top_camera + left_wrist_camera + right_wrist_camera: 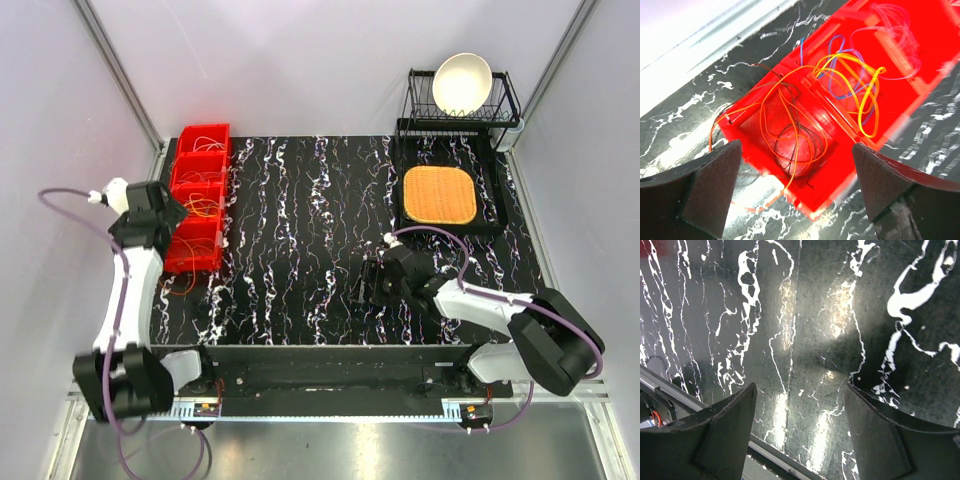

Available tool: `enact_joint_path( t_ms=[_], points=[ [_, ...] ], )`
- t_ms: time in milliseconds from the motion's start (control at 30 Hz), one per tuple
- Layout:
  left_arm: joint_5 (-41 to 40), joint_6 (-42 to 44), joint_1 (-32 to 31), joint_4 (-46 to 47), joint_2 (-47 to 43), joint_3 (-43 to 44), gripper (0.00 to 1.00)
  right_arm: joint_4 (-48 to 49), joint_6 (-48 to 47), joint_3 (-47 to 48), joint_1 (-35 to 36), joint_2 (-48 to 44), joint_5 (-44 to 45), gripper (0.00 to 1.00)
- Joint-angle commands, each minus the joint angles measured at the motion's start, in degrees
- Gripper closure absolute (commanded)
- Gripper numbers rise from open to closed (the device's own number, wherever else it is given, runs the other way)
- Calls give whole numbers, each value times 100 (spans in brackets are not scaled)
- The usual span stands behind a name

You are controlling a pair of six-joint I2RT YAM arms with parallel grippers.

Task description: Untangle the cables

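Left claw (797,186) gapes above loosely looped orange, yellow, blue cables (850,57).

Red bins (199,153) left; white bowl (462,82) in rack (508,100); woven mat (438,195) on black tray (445,150).

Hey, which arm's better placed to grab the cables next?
Left: the left fingers, open, hover directly over the cables in the red bin. The right fingers are over marbled tabletop, away from them.
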Motion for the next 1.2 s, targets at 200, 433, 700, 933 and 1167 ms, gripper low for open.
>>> enact_joint_path(
  t_ms=[200, 433, 700, 933, 1167],
  points=[
    [193, -794, -112, -45, -2506, -2278, 9, -17, -208, 275, 0, 370, -253, 24],
    [651, -654, -104, 140, -2481, -2754, 14, -96, -173, 407, 0, 502, -236, 24],
    [670, -241, -244, 96, -2006, -2737, 17, -17, -146, 241, 0, 266, -183, 27],
    [291, -267, -481, 245, -1541, -2772, 20, 220, -225, 30, 0, 2, -244, 27],
    [185, -346, -578, 430, -1189, -2754, 40, 387, -243, -137, -8, -165, -332, 26]
  ],
)
